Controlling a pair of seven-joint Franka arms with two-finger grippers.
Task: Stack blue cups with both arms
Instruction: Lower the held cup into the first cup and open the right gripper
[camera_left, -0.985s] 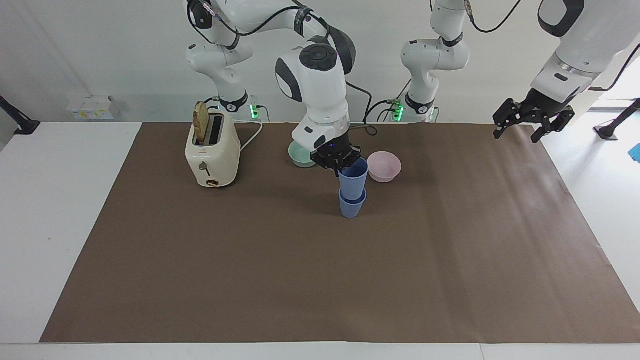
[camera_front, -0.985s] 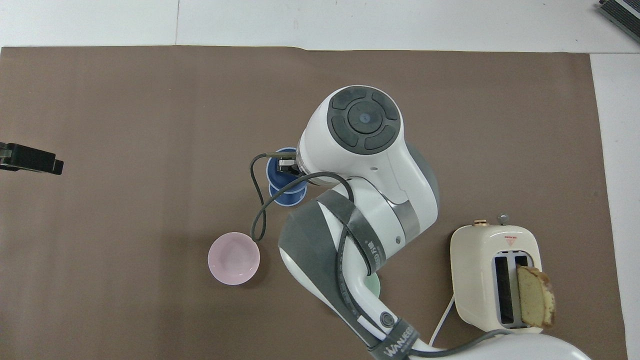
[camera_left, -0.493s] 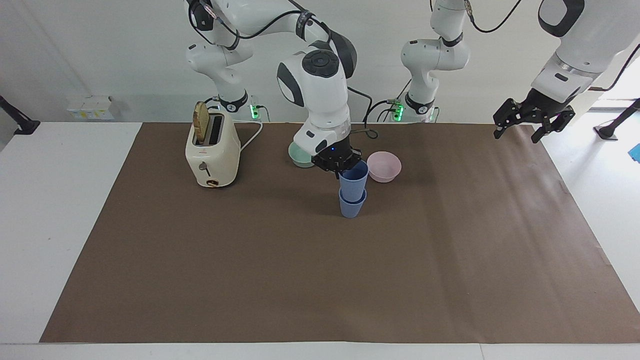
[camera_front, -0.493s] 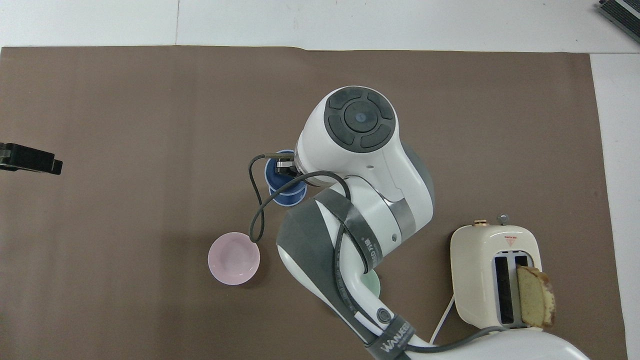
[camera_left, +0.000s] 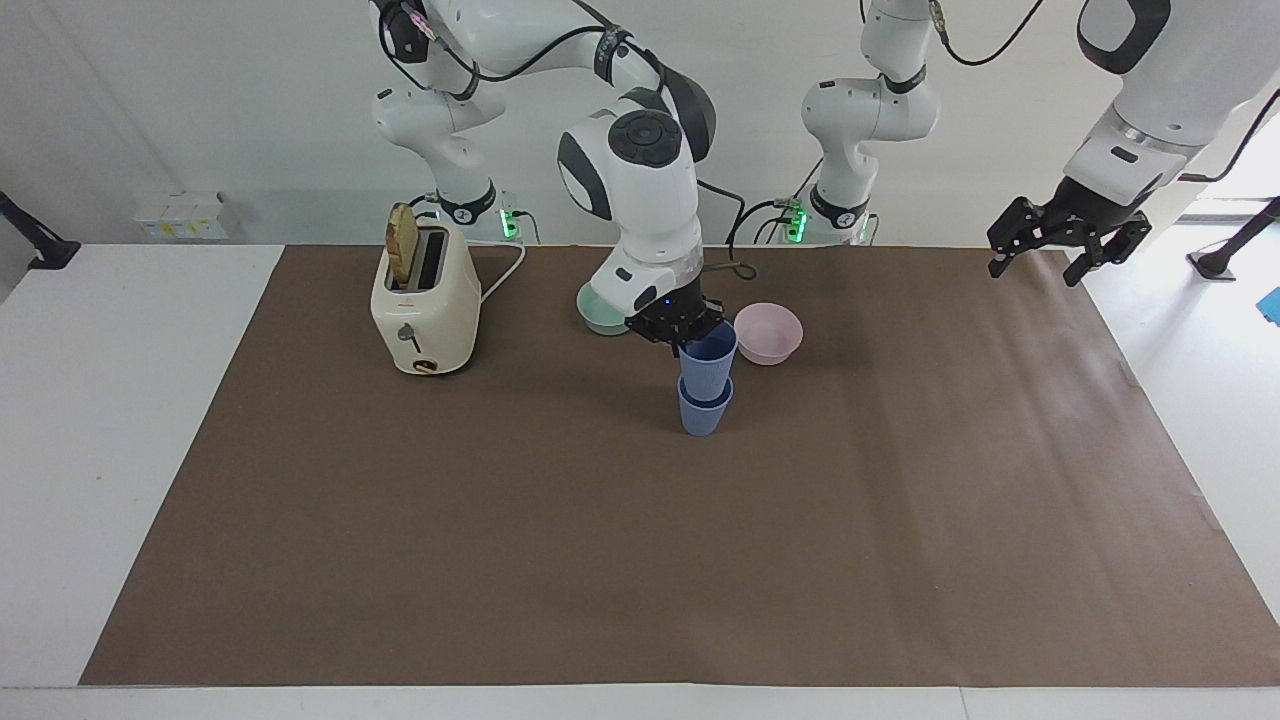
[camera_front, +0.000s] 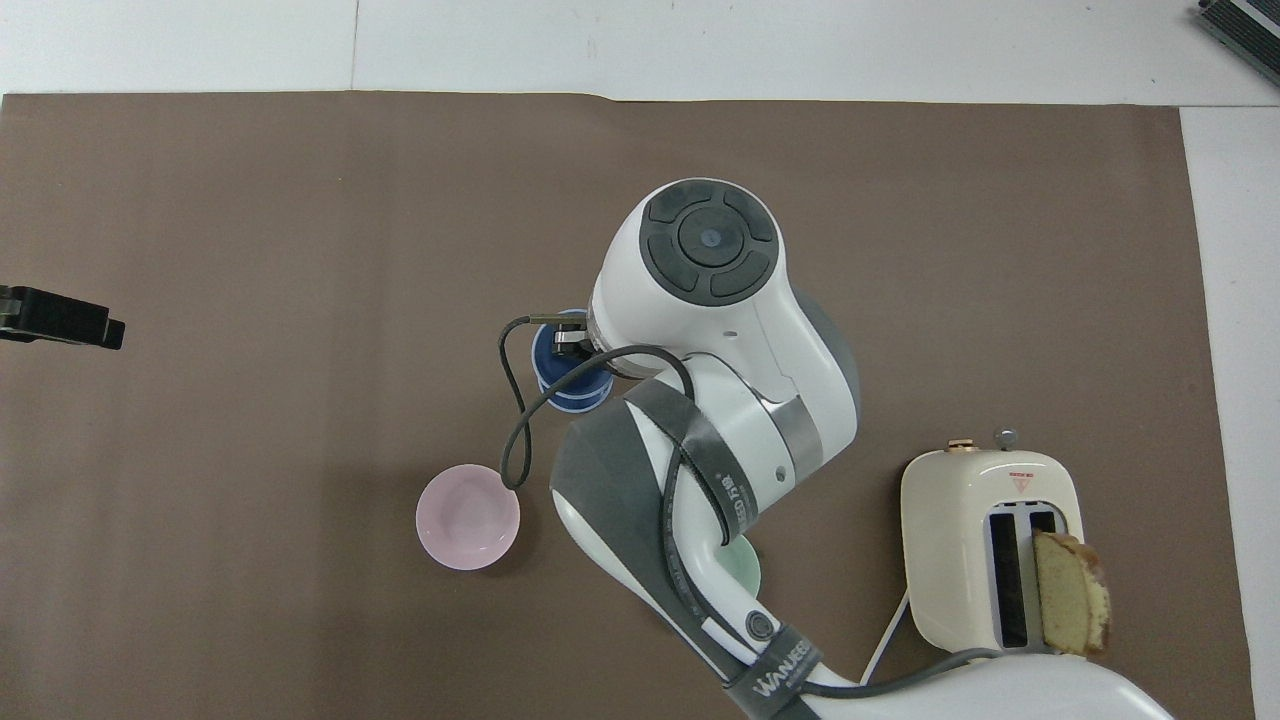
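blue cups: two, nested, on the brown mat (camera_left: 900, 520) near the middle of the bench (camera_left: 130, 400). the lower cup (camera_left: 704, 412) stands on the mat; the upper cup (camera_left: 709, 362) sits in it with most of its wall showing above the lower rim. the stack is farther from me than the pink bowl (camera_left: 769, 332) and the mint-green bowl (camera_left: 598, 308), just beside the pink one.

my right hand (camera_left: 677, 331): pointed down at the upper cup's rim, on the side toward the mint-green bowl. i cannot tell whether its fingers grip the rim or have let go. the wrist and forearm rise steeply above the stack and, from overhead, cover only part of the cups.

my left hand (camera_left: 1066, 238): released, fingers spread, waiting in the air over the mat's corner at the left arm's end.

change since a second ago: my right hand has come down slightly. the cups and my left hand have not moved.

also present: a cream toaster (camera_left: 424, 305) with a slice of bread (camera_left: 402, 243), toward the right arm's end.
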